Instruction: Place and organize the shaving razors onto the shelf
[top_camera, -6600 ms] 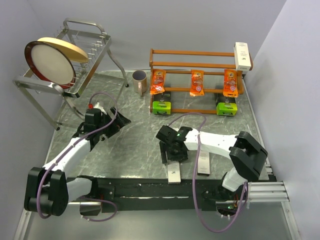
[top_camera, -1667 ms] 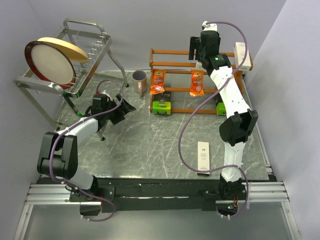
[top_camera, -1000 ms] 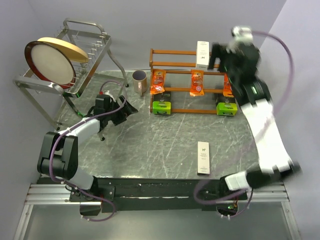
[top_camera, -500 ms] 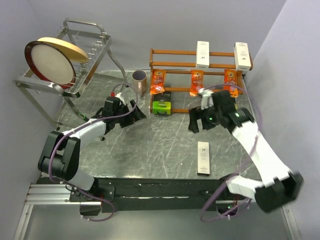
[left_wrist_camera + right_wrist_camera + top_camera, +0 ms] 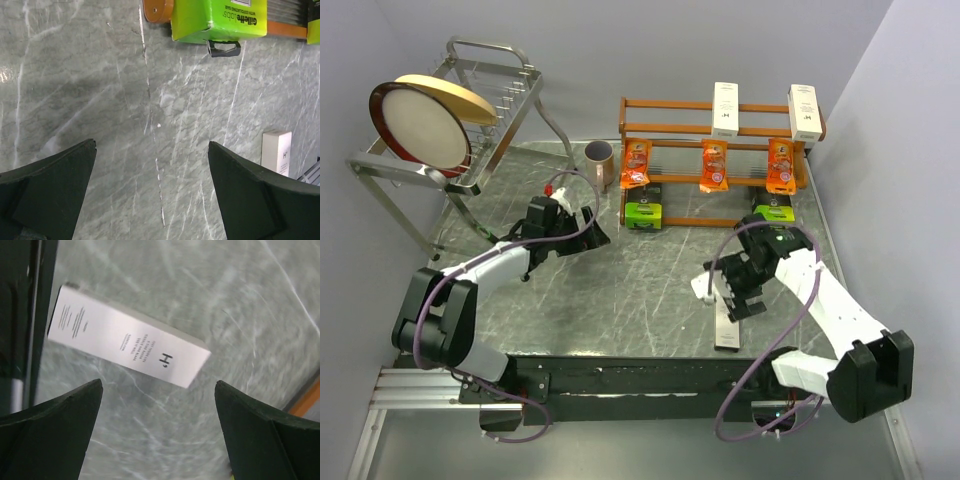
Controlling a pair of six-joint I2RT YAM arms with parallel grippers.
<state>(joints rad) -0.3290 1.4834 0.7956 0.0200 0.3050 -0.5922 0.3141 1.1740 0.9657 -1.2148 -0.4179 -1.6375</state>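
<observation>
The last white razor box [image 5: 127, 342] lies flat on the table [image 5: 640, 300] near your front edge. Two more boxes [image 5: 725, 108] stand on the shelf's [image 5: 670, 105] top rail, against one earlier. Your right gripper [image 5: 159, 387] has swung back from the shelf and hovers over the box, fingers spread, empty. Your left gripper [image 5: 152, 150] also gapes.

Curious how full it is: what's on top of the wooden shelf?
Two white boxes stand on its top rail, one mid-right, one at the end; their backs are hidden.

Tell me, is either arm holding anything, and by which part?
Nothing. The left fingers and right fingers are open and empty; the right ones hang above a white box.
</observation>
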